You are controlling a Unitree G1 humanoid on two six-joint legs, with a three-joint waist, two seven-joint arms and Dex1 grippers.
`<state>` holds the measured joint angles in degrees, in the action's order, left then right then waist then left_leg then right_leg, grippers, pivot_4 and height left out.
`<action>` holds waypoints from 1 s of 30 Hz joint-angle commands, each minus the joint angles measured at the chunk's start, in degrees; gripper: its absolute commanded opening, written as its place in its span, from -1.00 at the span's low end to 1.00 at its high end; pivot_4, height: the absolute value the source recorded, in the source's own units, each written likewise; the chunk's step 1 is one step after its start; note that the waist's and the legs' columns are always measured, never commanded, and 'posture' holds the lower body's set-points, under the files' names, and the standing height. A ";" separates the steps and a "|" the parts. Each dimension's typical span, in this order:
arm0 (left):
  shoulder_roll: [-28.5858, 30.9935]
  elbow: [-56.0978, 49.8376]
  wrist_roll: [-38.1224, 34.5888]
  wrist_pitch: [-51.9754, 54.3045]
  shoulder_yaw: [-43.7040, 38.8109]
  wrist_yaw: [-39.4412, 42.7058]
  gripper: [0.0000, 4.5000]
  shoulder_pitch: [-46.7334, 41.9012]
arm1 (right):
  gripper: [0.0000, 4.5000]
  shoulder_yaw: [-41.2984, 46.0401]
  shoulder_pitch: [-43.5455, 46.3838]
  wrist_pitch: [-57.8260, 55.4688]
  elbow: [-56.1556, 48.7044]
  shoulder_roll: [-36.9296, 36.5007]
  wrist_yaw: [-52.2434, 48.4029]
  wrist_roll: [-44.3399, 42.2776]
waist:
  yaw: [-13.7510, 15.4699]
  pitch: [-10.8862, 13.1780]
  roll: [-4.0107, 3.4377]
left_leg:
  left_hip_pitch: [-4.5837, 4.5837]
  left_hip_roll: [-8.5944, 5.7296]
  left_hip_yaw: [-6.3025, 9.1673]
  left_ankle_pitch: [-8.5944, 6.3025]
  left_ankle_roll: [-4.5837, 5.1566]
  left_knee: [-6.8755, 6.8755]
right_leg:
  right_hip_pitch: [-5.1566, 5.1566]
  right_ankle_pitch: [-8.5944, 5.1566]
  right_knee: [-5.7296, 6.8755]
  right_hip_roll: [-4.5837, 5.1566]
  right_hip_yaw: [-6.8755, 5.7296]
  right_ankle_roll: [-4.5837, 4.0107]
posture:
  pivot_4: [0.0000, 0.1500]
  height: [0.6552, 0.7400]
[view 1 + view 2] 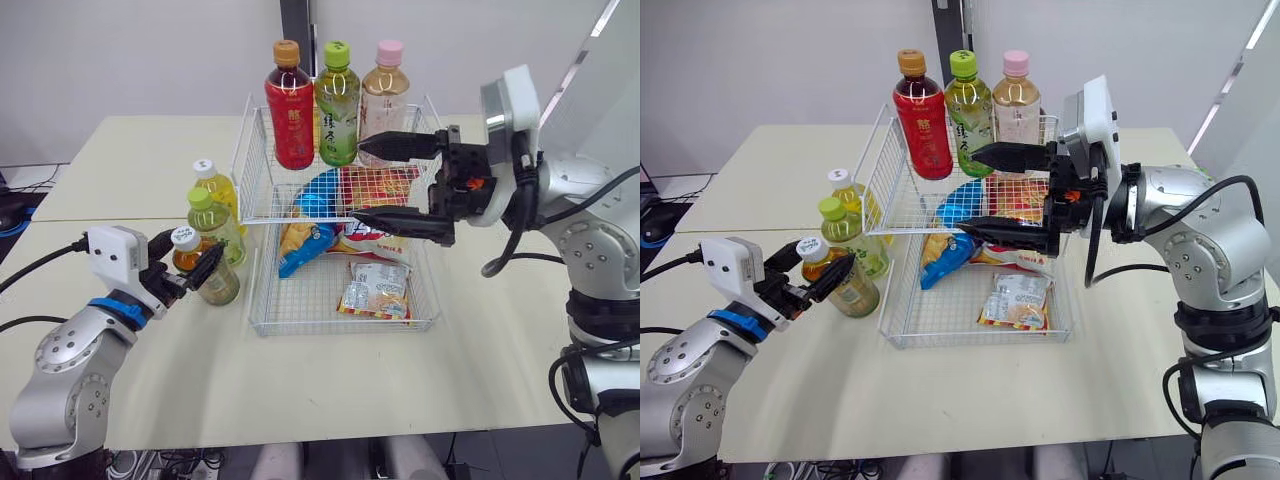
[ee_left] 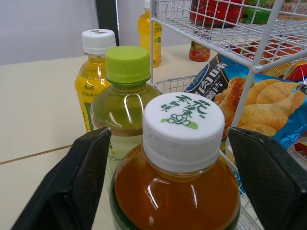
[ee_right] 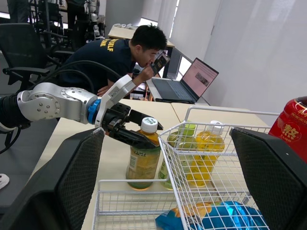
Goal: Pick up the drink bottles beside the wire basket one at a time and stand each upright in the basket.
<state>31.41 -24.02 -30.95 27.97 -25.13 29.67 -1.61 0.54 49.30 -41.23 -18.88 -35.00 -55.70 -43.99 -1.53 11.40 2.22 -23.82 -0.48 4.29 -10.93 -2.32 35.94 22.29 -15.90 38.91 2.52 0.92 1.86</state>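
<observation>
Beige table (image 1: 480, 360): white wire basket (image 1: 262, 300) centre; amber tea bottle (image 1: 220, 285) with white cap upright just left of it; left gripper (image 1: 190, 257) spread wide either side of neck, seemingly not touching; right gripper (image 1: 362, 180) agape over basket

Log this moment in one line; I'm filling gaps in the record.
left gripper: open, flanking amber bottle beside wire basket | right gripper: open, above basket | upright in basket: red bottle, green bottle, pink-capped bottle
</observation>
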 commanded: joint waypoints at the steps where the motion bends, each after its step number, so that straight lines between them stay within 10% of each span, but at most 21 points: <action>1: 0.92 -0.31 0.35 -1.49 -0.01 0.31 0.24 -0.60 | 1.00 1.83 -0.02 -0.16 -1.90 -0.68 0.76 -1.10 | 0.00 0.00 0.00 | 0.01 0.00 0.00 0.00 0.00 0.00 | 0.00 0.00 0.00 0.00 0.01 0.00 | 1.00 1.00; 6: 1.01 0.43 0.39 -2.25 0.20 0.39 -0.40 -0.89 | 1.00 1.84 -0.12 -0.19 -1.93 -0.91 0.77 -1.11 | 0.00 0.01 -0.02 | 0.01 0.02 -0.01 0.00 0.00 0.00 | 0.00 0.00 0.00 -0.01 0.00 -0.01 | 1.00 1.00; 16: 3.36 -0.79 -3.18 -0.02 -2.82 2.03 -0.40 -0.63 | 1.00 1.76 -0.17 0.20 -1.59 -0.87 0.62 -0.87 | 0.00 0.01 -0.02 | 0.00 0.02 0.01 0.00 0.00 -0.01 | 0.01 -0.01 -0.01 -0.01 -0.01 -0.02 | 1.00 1.00; 30: 41.35 17.80 -30.29 27.41 -17.65 21.43 -0.40 -19.75 | 1.00 1.28 0.14 2.05 -0.10 0.02 0.55 -0.04 | -0.25 0.22 -0.14 | -0.16 0.16 -0.01 -0.06 -0.09 -0.27 | 0.24 -0.30 -0.03 -0.31 -0.10 -0.04 | 1.00 1.00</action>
<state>70.17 -8.78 -58.73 54.94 -41.56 49.63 -18.19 0.56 48.64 -40.39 -18.27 -34.95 -55.13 -43.95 -1.78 11.62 2.08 -23.99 -0.30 4.29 -10.98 -2.41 35.66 22.56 -16.23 38.88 2.20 0.80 1.85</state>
